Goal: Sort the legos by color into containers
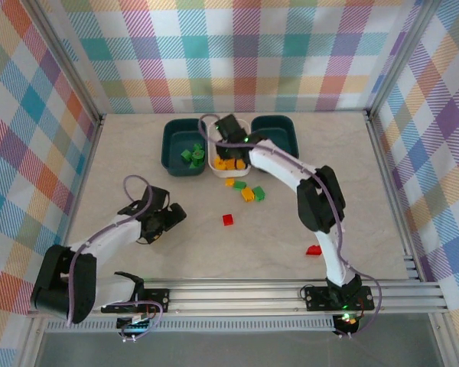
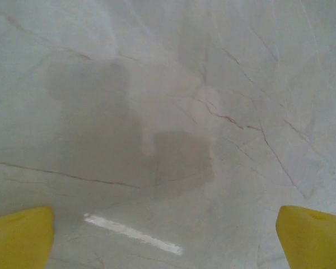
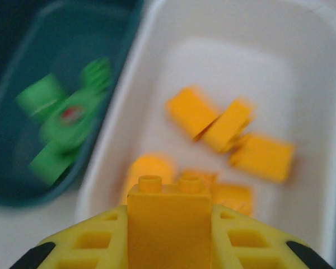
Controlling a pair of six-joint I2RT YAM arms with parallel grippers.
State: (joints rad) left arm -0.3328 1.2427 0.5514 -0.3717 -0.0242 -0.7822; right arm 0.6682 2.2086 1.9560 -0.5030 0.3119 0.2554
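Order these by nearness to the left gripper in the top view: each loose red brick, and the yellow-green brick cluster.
From the left gripper:
1. Middle red plastic brick, centre.
2. Yellow-green brick cluster, farther back.
3. Right red plastic brick, right side.

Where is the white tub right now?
In the top view the white tub sits at the far middle of the table, between the two teal tubs, under the right gripper holding an orange brick.

The table [image 2: 168,84] is smooth, faintly glossy marble-look; bricks [image 3: 263,157] and white tub [image 3: 319,84] smooth plastic; front rail [image 1: 252,294] bare metal.
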